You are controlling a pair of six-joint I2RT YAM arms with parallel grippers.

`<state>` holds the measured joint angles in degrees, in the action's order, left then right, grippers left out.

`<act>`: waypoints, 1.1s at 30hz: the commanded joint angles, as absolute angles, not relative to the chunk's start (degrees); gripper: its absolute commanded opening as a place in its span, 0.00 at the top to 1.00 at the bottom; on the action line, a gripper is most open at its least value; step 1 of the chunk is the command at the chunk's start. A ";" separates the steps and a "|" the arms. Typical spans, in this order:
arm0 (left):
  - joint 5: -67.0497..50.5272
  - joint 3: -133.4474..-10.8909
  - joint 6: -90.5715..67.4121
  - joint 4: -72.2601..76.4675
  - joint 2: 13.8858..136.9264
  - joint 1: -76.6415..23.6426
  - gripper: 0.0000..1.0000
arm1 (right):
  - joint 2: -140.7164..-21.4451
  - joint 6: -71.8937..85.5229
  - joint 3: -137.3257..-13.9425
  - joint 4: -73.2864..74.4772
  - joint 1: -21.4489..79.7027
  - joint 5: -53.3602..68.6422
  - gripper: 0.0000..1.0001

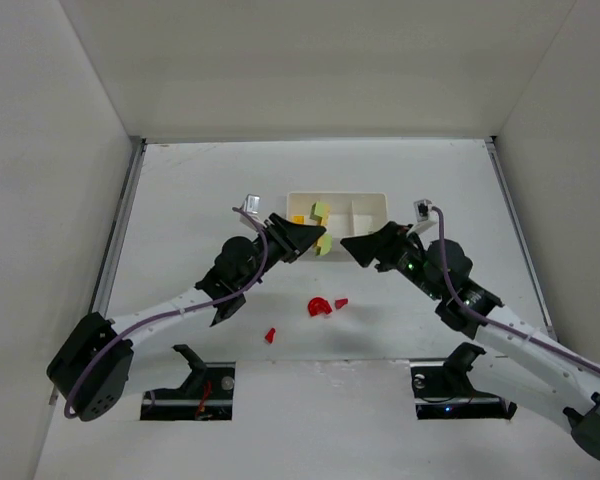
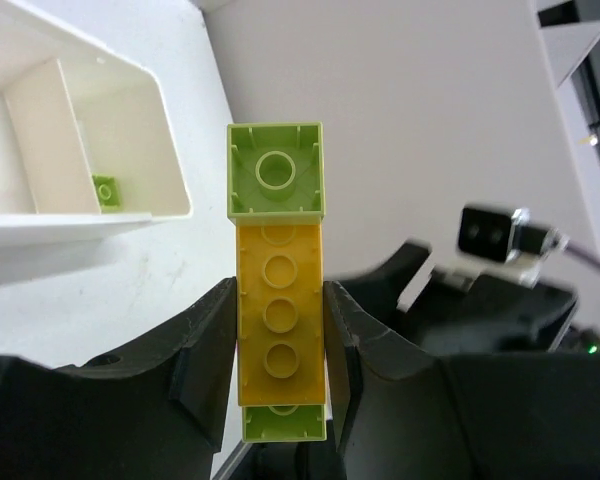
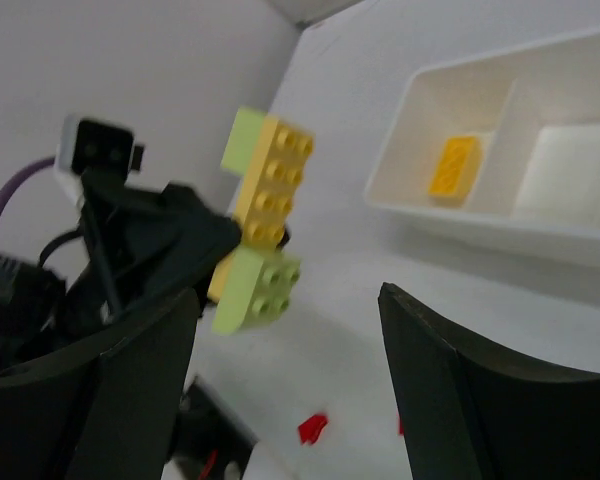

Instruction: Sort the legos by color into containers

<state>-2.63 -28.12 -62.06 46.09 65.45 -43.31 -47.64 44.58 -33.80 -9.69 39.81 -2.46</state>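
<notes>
Your left tool (image 2: 280,292) grips a yellow lego brick (image 2: 280,320) with a pale green brick (image 2: 276,170) at each end, held just in front of the white tray (image 1: 340,196). Your right tool (image 1: 352,245) stands open and empty beside it. In the tray lie a loose yellow brick (image 3: 455,165) and a small green piece (image 2: 105,190). Red legos (image 1: 318,307) lie on the surface before the tray.
</notes>
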 commanded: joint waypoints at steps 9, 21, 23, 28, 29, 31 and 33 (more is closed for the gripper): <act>-1.93 -30.50 -76.19 60.46 67.41 -41.79 0.84 | -51.32 56.95 -27.86 -35.31 44.43 7.64 0.21; -2.37 -27.60 -81.56 64.78 67.76 -41.79 0.84 | -55.63 59.15 -29.09 -41.39 42.41 11.25 0.21; -2.46 -27.51 -81.65 64.77 67.94 -42.23 0.84 | -56.68 59.33 -29.62 -42.10 41.97 12.13 0.22; -2.55 -27.07 -81.48 64.34 67.85 -43.19 0.84 | -58.36 60.03 -29.79 -43.24 40.56 12.39 0.25; -2.55 -26.90 -81.47 64.34 67.85 -43.37 0.84 | -58.53 60.12 -29.79 -43.42 40.39 12.48 0.26; -2.55 -26.28 -81.65 64.78 67.76 -43.37 0.84 | -59.06 60.29 -30.06 -43.33 40.03 12.57 0.27; -2.55 -26.10 -81.30 64.60 67.50 -43.46 0.84 | -59.33 60.38 -30.23 -43.42 39.77 12.66 0.28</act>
